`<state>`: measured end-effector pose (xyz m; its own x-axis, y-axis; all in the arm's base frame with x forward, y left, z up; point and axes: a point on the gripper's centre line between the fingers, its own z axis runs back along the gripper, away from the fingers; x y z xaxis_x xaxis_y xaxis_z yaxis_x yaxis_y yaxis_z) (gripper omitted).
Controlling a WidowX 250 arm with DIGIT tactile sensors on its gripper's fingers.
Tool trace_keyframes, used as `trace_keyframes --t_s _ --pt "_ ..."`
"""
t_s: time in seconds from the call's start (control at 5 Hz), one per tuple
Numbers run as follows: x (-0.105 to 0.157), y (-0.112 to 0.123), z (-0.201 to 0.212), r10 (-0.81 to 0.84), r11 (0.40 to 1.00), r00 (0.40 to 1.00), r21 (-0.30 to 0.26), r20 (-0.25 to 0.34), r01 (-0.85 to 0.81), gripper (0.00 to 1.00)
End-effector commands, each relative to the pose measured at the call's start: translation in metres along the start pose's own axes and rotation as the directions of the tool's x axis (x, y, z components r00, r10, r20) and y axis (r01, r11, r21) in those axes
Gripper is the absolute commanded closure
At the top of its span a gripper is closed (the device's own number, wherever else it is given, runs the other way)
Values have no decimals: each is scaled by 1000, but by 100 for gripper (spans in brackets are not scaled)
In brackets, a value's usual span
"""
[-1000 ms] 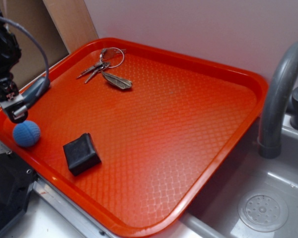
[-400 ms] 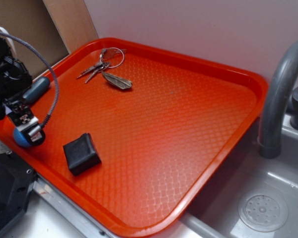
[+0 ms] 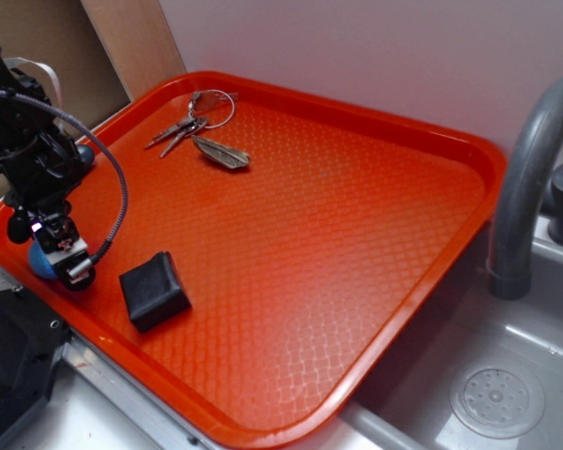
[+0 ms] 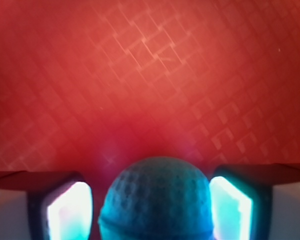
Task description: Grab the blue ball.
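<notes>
**Jaws straddling the blue ball at the tray's near-left corner**

While the big orange plastic tray [image 3: 357, 244] with its diamond-embossed floor is filling most of the exterior view, a grey plastic sink [image 3: 507, 375] with a round drain is sitting just off its right edge, and a curved grey faucet [image 3: 530, 178] is rising beside it. Over on the left, the black robot arm [image 3: 33, 150] is reaching down onto the tray's near-left corner, a grey cable looping off it. The gripper [image 4: 150, 205] is sitting low there, and the wrist view is telling the story: the two pale, glowing fingers [image 4: 70, 210] are standing apart, one on each side of the small light-blue ball with the knitted texture [image 4: 157, 200]. The ball is resting on the tray floor between them, with a narrow gap showing on either side, so the jaws are open and gripping nothing. In the exterior view only a sliver of the ball [image 3: 39, 261] is peeking out behind the gripper. Just right of it, the black wedge-shaped block [image 3: 154, 290] is lying apart on the tray. At the far-left corner, a bunch of metal keys on a ring [image 3: 202, 127] is lying flat.
</notes>
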<state>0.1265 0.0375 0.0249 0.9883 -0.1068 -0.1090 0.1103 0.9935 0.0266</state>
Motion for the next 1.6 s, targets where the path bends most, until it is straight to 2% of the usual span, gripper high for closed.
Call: trace_keyframes --t_s 0.0,0.6,0.8,1.0,1.2,1.4 --pt "-6 -8 -2 -4 1000 1000 30 -27 5 100" --pt "-4 -7 -1 -17 1000 999 23 -38 18 100" --pt "-4 -6 7 -16 996 998 83 -54 21 100" --pt "32 -11 60 47 997 979 46 199 -58 100" --pt "52 -9 115 116 988 951 68 288 -141 100" --pt "64 -13 167 118 983 944 100 307 -155 100"
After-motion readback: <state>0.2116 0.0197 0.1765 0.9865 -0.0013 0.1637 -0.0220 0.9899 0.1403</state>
